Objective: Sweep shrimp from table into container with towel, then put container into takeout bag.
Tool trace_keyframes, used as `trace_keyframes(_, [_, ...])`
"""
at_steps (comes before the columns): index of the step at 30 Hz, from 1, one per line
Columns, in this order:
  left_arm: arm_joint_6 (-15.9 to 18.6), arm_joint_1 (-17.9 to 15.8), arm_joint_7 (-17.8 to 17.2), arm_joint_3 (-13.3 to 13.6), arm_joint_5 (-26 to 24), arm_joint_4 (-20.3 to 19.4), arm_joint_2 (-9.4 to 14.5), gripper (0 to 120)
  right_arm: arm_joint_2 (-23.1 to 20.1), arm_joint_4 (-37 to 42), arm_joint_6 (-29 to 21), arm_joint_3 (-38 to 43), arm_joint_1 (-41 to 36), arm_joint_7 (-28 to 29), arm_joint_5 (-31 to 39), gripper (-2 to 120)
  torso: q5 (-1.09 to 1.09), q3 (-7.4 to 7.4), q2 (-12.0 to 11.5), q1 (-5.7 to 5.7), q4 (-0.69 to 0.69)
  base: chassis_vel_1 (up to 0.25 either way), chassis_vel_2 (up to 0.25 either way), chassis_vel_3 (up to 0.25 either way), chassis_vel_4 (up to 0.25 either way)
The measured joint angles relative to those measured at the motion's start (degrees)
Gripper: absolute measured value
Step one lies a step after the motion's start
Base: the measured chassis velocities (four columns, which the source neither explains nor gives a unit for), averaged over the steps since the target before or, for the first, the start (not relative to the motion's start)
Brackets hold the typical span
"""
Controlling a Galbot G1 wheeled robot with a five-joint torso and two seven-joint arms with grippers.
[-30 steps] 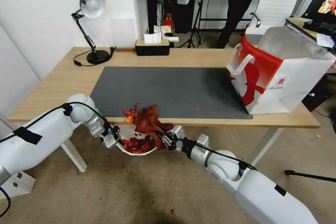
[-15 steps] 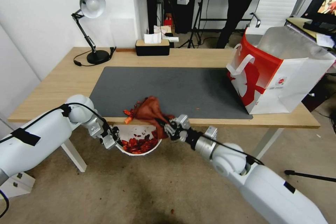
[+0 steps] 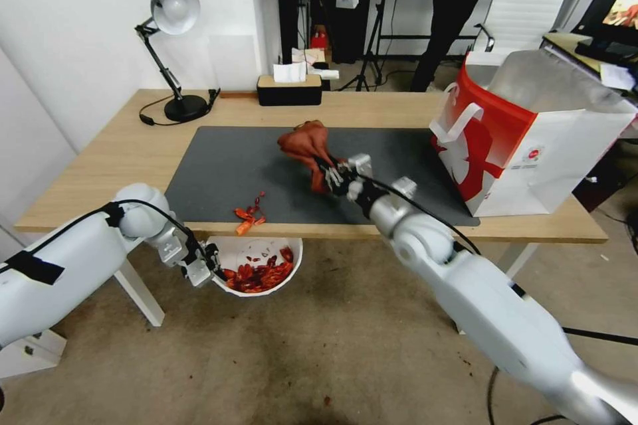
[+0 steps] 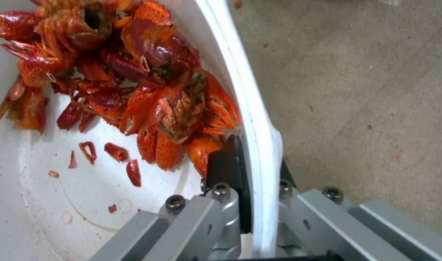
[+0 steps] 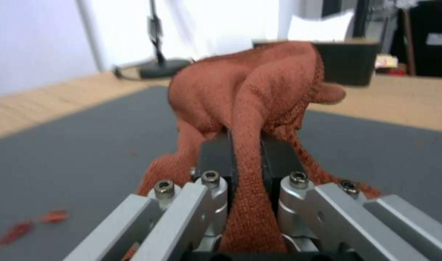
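Most shrimp (image 3: pixel 258 275) heaped in the container (image 3: pixel 266 254), held below the counter (image 3: pixel 126 146) front edge; a few stragglers left at the dark mat (image 3: pixel 232 166) edge above it. Left gripper (image 3: pixel 207 267) jaws clenched on the container rim, one finger inside, one outside. Towel (image 3: pixel 306 144) bunched and lifted over the mat's middle, pinched in the right gripper (image 3: pixel 330 176) jaws. Takeout bag (image 3: pixel 525 139) upright at the counter's right end, well apart.

White rounded arms w/ black cables, black tape patches (left arm), silver screw-studded grippers
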Motion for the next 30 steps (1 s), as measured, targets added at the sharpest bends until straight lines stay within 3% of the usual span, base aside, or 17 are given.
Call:
trace_keyframes(3, [-0.10,0.94,0.00,-0.79,0.06,-0.09,0.14,0,5.15,-10.51,-1.36,-3.22,5.10,0.80,-1.38,6,0.00,0.00,0.00,0.00,0.01,0.000,0.000,0.000,0.000])
trace_keyframes(7, [-0.31,1.19,0.01,-1.13,0.07,0.03,0.31,0,7.40,-14.36,-2.01,-6.28,7.67,-0.03,-1.62,6,0.01,0.00,0.00,-0.01,0.00,0.000,0.000,0.000,0.000])
trace_keyframes(30, [-1.26,1.40,0.07,-2.55,0.06,1.32,0.67,0,7.29,-13.94,-3.30,-16.71,11.88,-8.52,0.91,6,0.02,-0.02,0.01,-0.02,0.01,0.000,0.000,0.000,0.000])
